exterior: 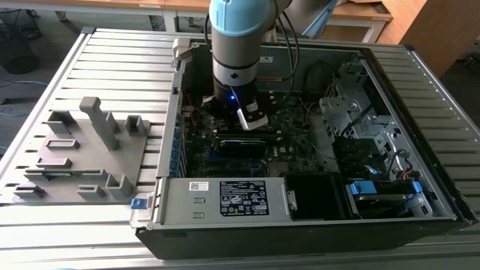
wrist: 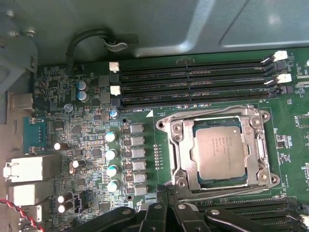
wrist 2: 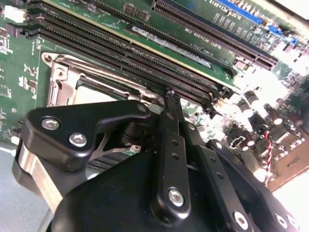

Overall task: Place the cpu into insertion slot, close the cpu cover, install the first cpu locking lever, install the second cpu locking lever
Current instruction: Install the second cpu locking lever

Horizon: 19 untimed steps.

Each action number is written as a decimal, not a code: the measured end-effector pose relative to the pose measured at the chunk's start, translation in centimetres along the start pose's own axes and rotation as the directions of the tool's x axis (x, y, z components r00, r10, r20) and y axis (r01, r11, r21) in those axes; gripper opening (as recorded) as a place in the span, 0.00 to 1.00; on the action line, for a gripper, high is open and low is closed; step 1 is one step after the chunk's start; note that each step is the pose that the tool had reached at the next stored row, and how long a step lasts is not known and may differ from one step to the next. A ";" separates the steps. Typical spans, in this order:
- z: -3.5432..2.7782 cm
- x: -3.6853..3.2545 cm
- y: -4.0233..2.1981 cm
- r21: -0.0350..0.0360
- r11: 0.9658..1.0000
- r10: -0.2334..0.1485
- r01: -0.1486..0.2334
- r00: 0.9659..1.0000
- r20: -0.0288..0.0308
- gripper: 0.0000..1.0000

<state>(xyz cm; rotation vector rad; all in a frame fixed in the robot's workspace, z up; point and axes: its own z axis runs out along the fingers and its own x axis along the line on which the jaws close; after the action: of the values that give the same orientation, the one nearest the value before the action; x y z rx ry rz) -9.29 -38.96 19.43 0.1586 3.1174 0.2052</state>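
Note:
In the first wrist view the cpu point(wrist: 219, 152) lies flat in the insertion slot, its dull metallic top showing through the window of the cpu cover point(wrist: 179, 145), which lies down around it. Thin wire levers run along two sides of the socket point(wrist: 207, 114). My gripper point(wrist: 166, 193) stands at the socket's edge with its black fingers together and nothing between them. The second wrist view shows the fingertips point(wrist 2: 171, 95) down at the board beside the cover point(wrist 2: 67, 77). In the exterior view the gripper point(exterior: 251, 115) hangs inside the open computer case.
Long black memory slots point(wrist: 193, 79) run on both sides of the socket. Capacitors point(wrist: 111, 154) and rear ports point(wrist: 29, 169) stand close by. The case walls, drive cage point(exterior: 352, 112) and power supply point(exterior: 225, 197) ring the board. A grey fixture block point(exterior: 82, 152) lies on the table.

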 end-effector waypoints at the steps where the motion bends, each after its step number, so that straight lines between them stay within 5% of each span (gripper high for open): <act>1: 0.00 0.00 0.00 0.000 1.000 0.000 0.000 1.000 0.000 0.10; 5: -0.30 0.00 0.05 -0.001 1.000 0.000 0.000 1.000 0.000 0.10; 14: -2.23 -0.01 0.30 0.000 1.000 0.000 0.000 1.000 0.000 0.10; 19: -2.31 -0.09 0.37 0.001 1.000 0.000 0.000 1.000 0.000 0.10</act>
<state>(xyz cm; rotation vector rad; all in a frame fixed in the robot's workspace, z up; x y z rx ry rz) -9.21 -38.91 21.77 0.1584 3.1173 0.2030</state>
